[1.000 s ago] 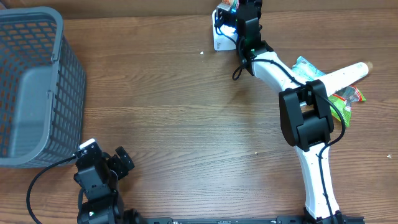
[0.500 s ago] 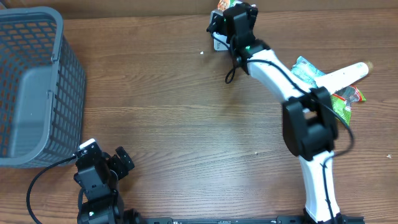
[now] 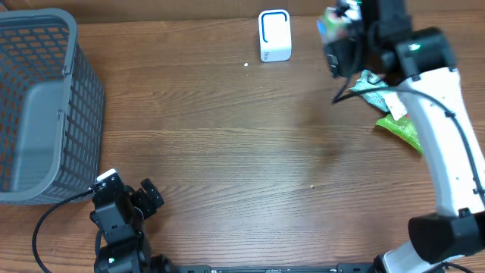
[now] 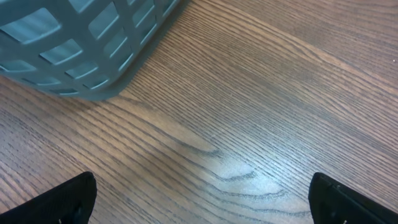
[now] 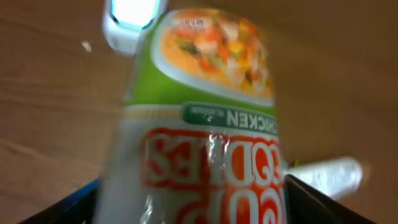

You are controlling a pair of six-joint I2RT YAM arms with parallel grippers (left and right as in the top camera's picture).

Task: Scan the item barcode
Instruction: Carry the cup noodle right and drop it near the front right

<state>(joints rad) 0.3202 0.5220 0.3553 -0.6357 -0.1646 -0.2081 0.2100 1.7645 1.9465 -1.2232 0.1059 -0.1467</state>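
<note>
A cup of noodles (image 5: 199,124) with a green and white wrapper and red lettering fills the right wrist view, wedged between my right gripper's (image 5: 193,202) two dark fingers. From overhead, that gripper (image 3: 342,39) holds the cup (image 3: 332,21) in the air at the back right of the table. The white barcode scanner (image 3: 274,35) with a blue-lit face stands to the cup's left, apart from it; its glow (image 5: 132,14) shows beyond the cup. My left gripper (image 4: 200,205) hangs open over bare wood at the front left (image 3: 140,201).
A grey mesh basket (image 3: 45,106) stands at the far left, its corner (image 4: 93,43) near my left gripper. A teal packet (image 3: 370,82) and a green packet (image 3: 402,127) lie under the right arm. A white tube (image 5: 329,174) lies to the front right of the cup.
My right arm has swung away from the scanner to the right, carrying the noodle cup with it. The scanner now stands uncovered. The left arm has not moved.
</note>
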